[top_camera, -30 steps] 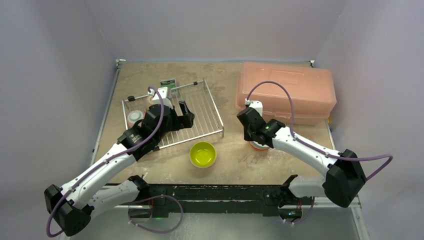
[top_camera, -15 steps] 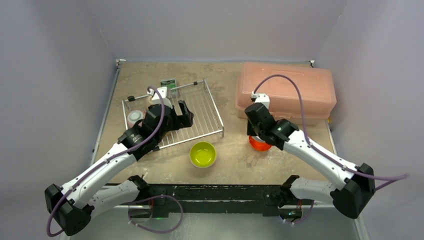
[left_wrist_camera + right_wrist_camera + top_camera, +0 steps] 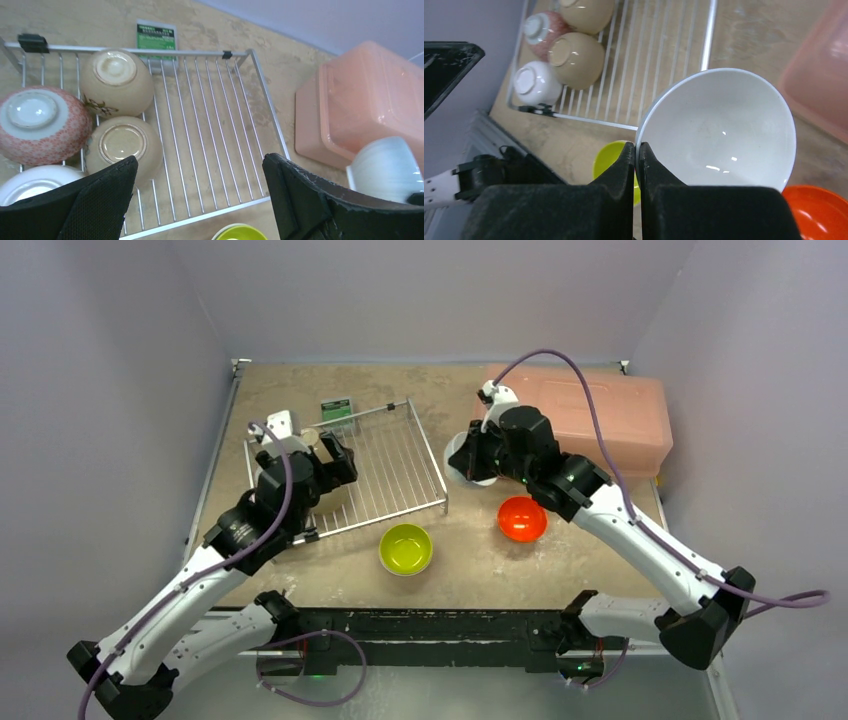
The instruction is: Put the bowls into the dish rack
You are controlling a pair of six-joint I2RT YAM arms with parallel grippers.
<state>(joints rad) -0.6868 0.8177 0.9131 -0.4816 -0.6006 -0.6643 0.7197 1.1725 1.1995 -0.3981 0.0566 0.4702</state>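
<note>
The right gripper (image 3: 636, 150) is pinching the thin rim of a glossy white bowl (image 3: 719, 127), fingers clamped tight on it, holding it between the silver wire dish rack (image 3: 210, 130) and the pink translucent box (image 3: 600, 420) at the far right corner. The left gripper (image 3: 199, 167) is hanging over the rack, fingers spread wide. A beige bowl (image 3: 116, 81), a second beige bowl (image 3: 124, 146), a pink-patterned bowl (image 3: 37, 122) and a smaller white bowl (image 3: 30, 182) are sitting upside down along the rack's left side. A lime-green bowl (image 3: 406, 549) and an orange bowl (image 3: 522, 518) are resting toward the near edge.
</note>
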